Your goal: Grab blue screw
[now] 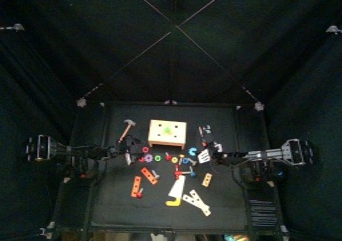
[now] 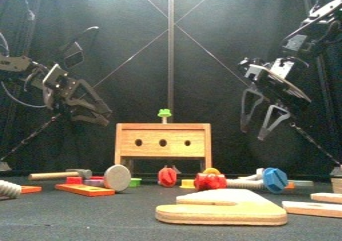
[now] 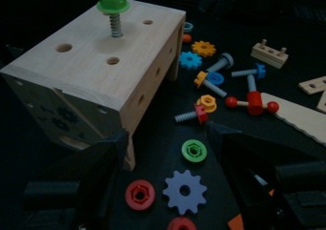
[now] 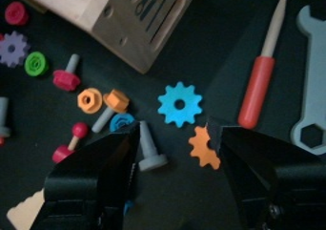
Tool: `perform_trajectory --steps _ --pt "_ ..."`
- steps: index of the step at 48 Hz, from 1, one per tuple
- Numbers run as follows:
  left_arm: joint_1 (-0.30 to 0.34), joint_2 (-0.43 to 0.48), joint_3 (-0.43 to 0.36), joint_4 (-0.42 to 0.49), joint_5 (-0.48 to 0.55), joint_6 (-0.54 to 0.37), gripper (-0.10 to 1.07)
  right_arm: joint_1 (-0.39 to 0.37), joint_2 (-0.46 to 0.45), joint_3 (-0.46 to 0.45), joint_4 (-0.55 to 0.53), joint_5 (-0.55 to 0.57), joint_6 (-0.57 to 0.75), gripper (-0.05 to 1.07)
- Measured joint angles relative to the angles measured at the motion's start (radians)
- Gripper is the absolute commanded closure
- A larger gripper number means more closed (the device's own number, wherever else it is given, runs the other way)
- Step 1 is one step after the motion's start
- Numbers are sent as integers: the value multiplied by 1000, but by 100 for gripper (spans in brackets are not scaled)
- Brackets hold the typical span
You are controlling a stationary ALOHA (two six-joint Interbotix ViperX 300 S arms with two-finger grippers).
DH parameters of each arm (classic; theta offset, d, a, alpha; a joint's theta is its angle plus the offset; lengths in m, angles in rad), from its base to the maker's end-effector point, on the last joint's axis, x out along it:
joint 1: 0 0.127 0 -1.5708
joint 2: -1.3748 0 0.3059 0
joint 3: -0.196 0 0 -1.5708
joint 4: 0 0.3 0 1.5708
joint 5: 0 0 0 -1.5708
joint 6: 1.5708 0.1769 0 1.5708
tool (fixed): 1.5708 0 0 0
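Note:
A small blue-headed screw (image 2: 274,178) lies on the table right of the tan wooden block (image 2: 163,144), below my right gripper. In the left wrist view a blue-headed screw (image 3: 213,78) lies beyond the block (image 3: 95,62), among other small parts. In the right wrist view a blue nut lies beside an orange-headed screw. My left gripper (image 2: 88,105) hangs open and empty above the table, left of the block. My right gripper (image 2: 267,115) hangs open and empty to the right. Neither touches anything.
A green screw (image 2: 164,113) stands in the block's top. Gears, nuts and red parts lie around the block. A red-handled screwdriver (image 4: 258,81) and a grey spanner (image 4: 310,129) lie at the right. Wooden planks (image 2: 221,213) lie in front, and a hammer (image 2: 60,174) lies at the left.

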Motion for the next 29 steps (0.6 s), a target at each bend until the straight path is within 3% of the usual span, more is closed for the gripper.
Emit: perform_trajectory --steps 8,29 --pt "0 2 0 2 2 0 -1 54 0 0 28 0 2 12" --pt "-9 -12 -40 -51 2 -28 -1 55 2 -20 189 3 3 12"
